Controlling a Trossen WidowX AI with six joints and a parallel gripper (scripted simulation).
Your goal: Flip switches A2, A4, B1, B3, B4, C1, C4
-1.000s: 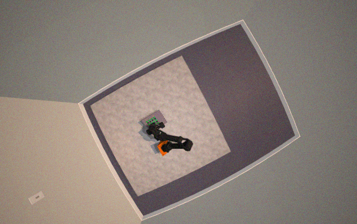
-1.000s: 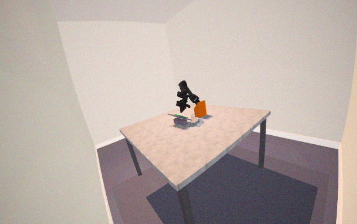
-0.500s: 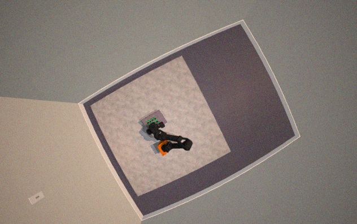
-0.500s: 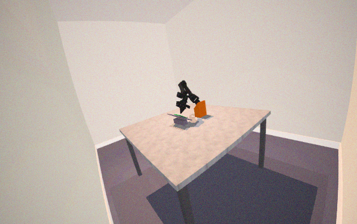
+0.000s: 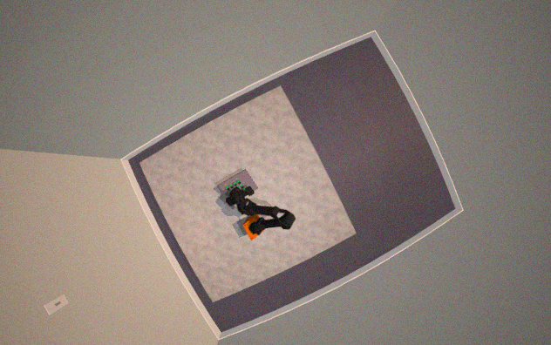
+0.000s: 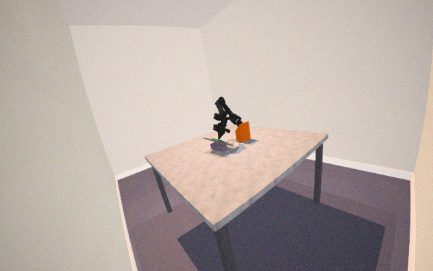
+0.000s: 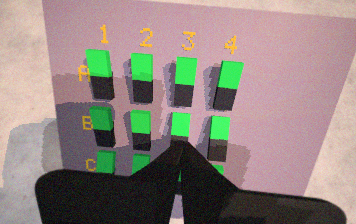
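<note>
While my arm (image 5: 266, 211) (image 6: 227, 111) reaches over from its orange block (image 5: 251, 233) (image 6: 243, 133), my gripper (image 5: 231, 199) (image 6: 219, 137) (image 7: 182, 146) is clenched on nothing, its tips pointing down at the switch panel (image 5: 251, 179) (image 6: 219, 147) (image 7: 300, 100). That tilted panel sits on the table (image 5: 279, 131) (image 6: 192, 171), beside the block. From the wrist, the tips overlap the lower end of switch B3 (image 7: 180, 124); whether they touch it, I cannot tell. Row C is partly hidden behind my fingers.

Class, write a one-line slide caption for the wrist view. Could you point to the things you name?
Closed tool (image 7: 182, 146) over a panel (image 7: 300, 100) of green-and-black switches, columns numbered 1 to 4, rows lettered A to C.
</note>
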